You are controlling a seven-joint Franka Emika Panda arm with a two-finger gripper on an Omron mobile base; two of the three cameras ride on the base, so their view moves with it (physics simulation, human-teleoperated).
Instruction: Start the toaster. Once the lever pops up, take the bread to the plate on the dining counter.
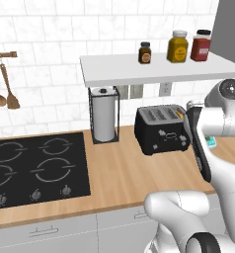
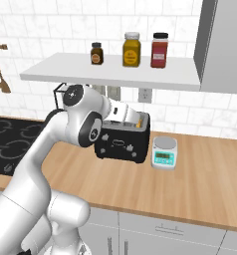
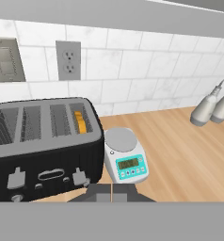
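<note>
White tiled wall at the back, a light-wood tabletop (image 1: 119,168) running beneath it, and the toaster (image 3: 45,146) sits against that wall just right of the paper towel holder (image 1: 104,114). It's a black box with 4 slots, its long axis running left to right along the wall, levers on the near face.

And there's the bread (image 3: 78,121), a tan sliver tucked down in the rightmost slot, only its top edge peeking out.

Now the gripper (image 3: 112,192): in the hand view the 2 dark tips sit pressed together at the bottom, jaws closed on nothing, hovering on the near side of the toaster and off toward its right end. So the toaster lies ahead and slightly left of the jaws, while the right-hand lever (image 3: 79,177) stands just ahead of the tips, very close.

A kitchen scale (image 3: 125,157) sits just beside the toaster's right end, close enough to crowd the approach.

My read: the toaster has already been started, and closed jaws suited the downward push on that lever.
</note>
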